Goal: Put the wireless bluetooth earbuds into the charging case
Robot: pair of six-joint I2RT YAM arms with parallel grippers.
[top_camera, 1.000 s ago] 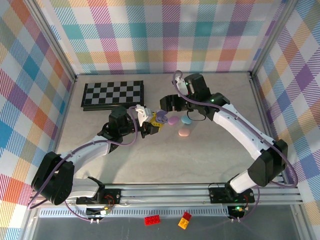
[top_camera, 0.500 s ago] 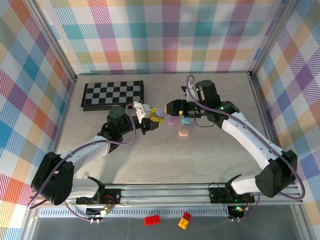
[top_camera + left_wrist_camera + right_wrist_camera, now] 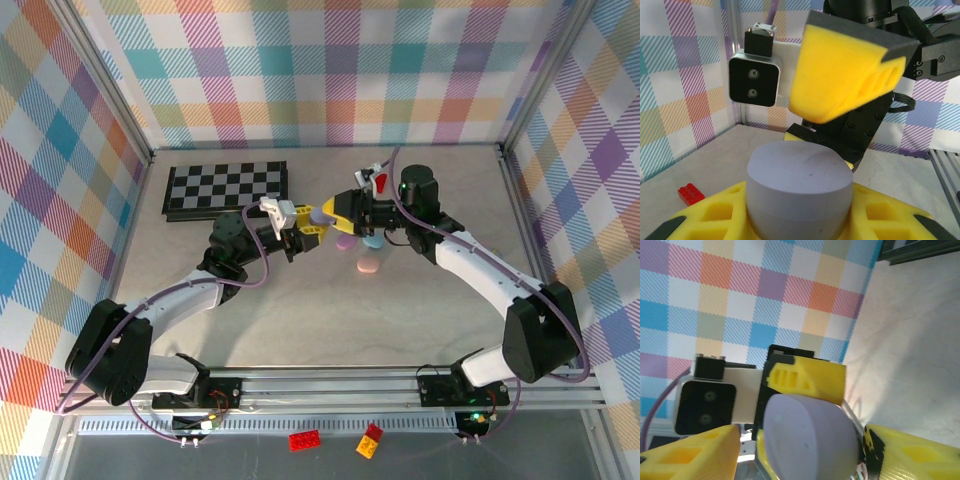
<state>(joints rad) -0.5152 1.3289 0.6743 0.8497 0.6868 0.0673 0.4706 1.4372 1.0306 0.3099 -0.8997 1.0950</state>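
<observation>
A closed lavender charging case (image 3: 320,215) is held off the table with my left gripper (image 3: 308,226) shut on it. In the left wrist view the case (image 3: 799,185) sits between my yellow fingers (image 3: 710,220). My right gripper (image 3: 336,209) faces it from the right, open, with one finger on each side of the case. In the right wrist view the case (image 3: 810,440) lies between the right gripper's (image 3: 805,457) fingers (image 3: 695,455), and a gap shows on the left side. The earbuds are hidden.
Three more closed cases lie below the grippers: purple (image 3: 346,241), blue (image 3: 373,241) and pink (image 3: 368,264). A folded chessboard (image 3: 227,188) lies at the back left. A red brick (image 3: 691,193) rests on the table. Plaid walls close three sides.
My right gripper has turned to straddle the lavender case. My left gripper has lifted the case slightly up and back towards it.
</observation>
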